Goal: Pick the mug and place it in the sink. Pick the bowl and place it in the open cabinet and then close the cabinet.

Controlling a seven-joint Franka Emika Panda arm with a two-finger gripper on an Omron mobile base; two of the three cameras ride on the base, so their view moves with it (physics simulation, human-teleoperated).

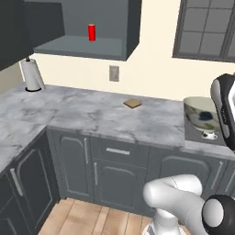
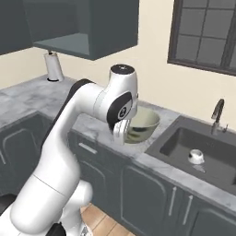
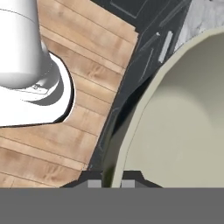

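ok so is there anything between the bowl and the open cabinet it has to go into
Nothing visible blocks the way. The bowl, gripped at its rim, is lifted above the counter; the cabinet up to its left stands open. Only a red can sits inside on the shelf.

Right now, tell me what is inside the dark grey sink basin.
The small white mug sits on the floor of the dark grey rectangular sink, next to the drain. The near wall hides the front strip of the basin floor, so anything there cannot be seen.

One bowl (image 2: 142,123), one mug (image 2: 196,156), one red can (image 1: 92,32), seemingly one sponge (image 1: 132,103).
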